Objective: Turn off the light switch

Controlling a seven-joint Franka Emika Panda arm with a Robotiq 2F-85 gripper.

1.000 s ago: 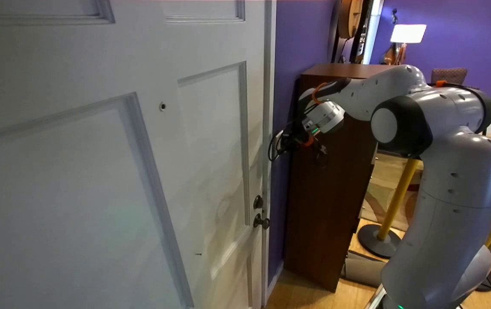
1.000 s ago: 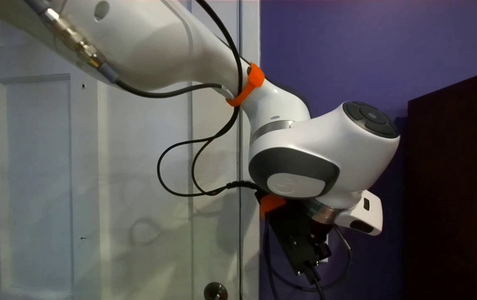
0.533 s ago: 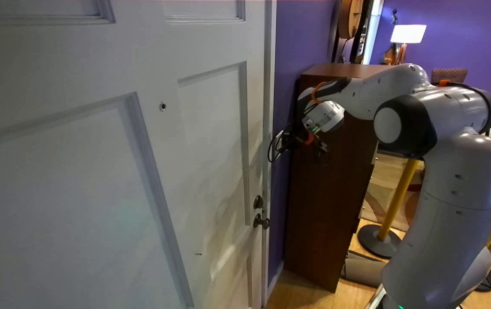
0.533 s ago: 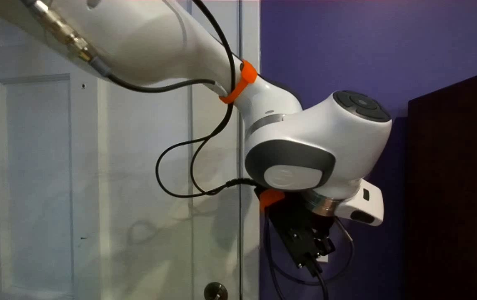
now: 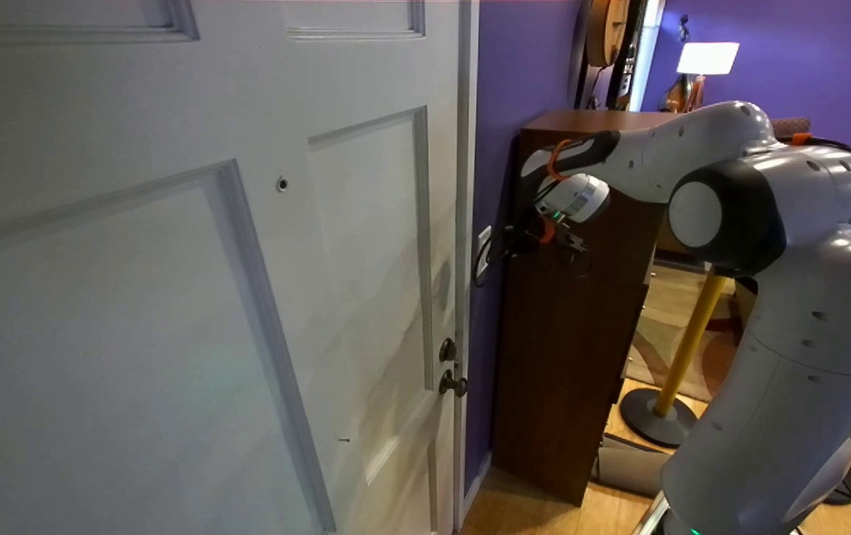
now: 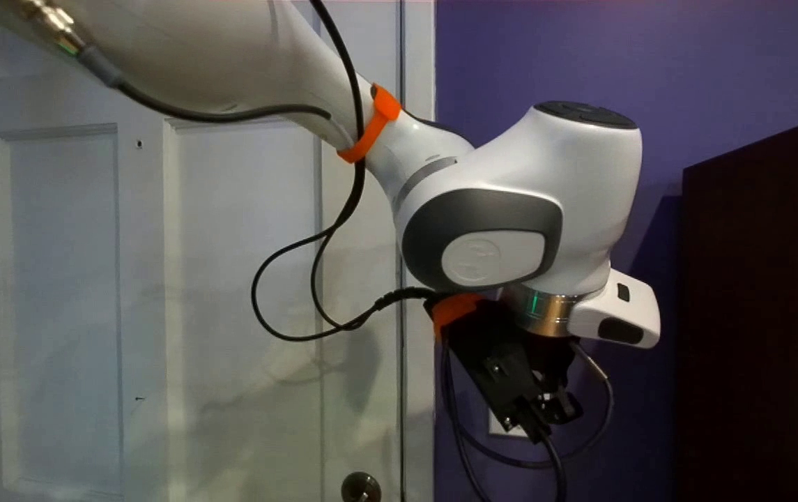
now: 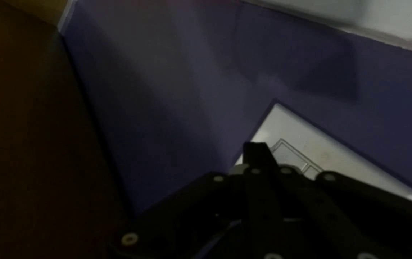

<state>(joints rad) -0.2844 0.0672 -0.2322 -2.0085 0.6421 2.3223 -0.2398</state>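
The light switch is a white rectangular plate [image 7: 321,151] on the purple wall in the wrist view, with a thin-lined rocker outline near its middle. My gripper [image 7: 258,145] is black and shut, its fingertips pressed together with nothing between them. The tips overlap the near edge of the plate and hide part of the rocker; I cannot tell whether they touch it. In an exterior view the plate [image 5: 484,239] is a narrow strip right of the door frame, behind a looped cable. In an exterior view only the lower edge of the plate [image 6: 505,427] shows below the black gripper mount.
A big white panelled door [image 5: 373,245] with a dark knob [image 5: 452,383] stands left of the switch. A tall dark brown cabinet [image 5: 566,334] stands close on the right. Loose black cables [image 6: 301,335] loop from the wrist. A yellow post [image 5: 693,349] stands beyond the arm.
The arm has drawn back from the door, rightward in an exterior view. The wrist has risen and turned more upright. More of the switch plate now shows.
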